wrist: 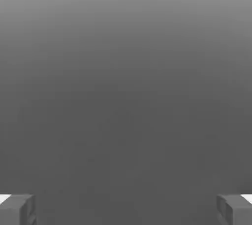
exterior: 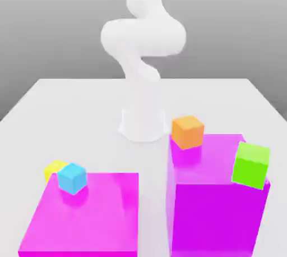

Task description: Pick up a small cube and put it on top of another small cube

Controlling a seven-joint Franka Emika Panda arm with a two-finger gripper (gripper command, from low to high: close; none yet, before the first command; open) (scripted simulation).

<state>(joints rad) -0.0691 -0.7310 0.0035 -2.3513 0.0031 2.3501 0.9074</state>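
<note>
Nearest in the exterior view, two magenta blocks are seen on a white table (exterior: 67, 104). The low magenta slab (exterior: 84, 216) is at the exterior view's left; the taller magenta block (exterior: 216, 211) is at the exterior view's right, w/ a strip of tabletop between them.

On the slab's far left corner a cyan cube (exterior: 72, 178) is set, turned slightly so one edge faces the camera. The small yellow cube (exterior: 54, 169) is found on the table just behind and to the left of the cyan one, beside the slab's far corner, partly hidden by the cyan cube. Whether the two touch can't be told. It appears to sit flat, upright; being a cube, no long axis is shown, and its faces look turned a little off the table's edges, approx. like the cyan cube's.

On the tall block a green cube (exterior: 251, 164) is placed at the near right edge, tilted a bit; an orange cube (exterior: 187, 132) is placed at the far left corner.

Further back, the white arm's base (exterior: 143, 124) is planted mid-table, w/ the arm curling upward out of frame. Beyond the table only a plain grey backdrop is seen.

In the hand view the gripper (wrist: 126, 209) is shown w/ fingertips (wrist: 17, 209) spread wide at opposite edges, nothing between them: released, empty. Only grey background is seen ahead.
</note>
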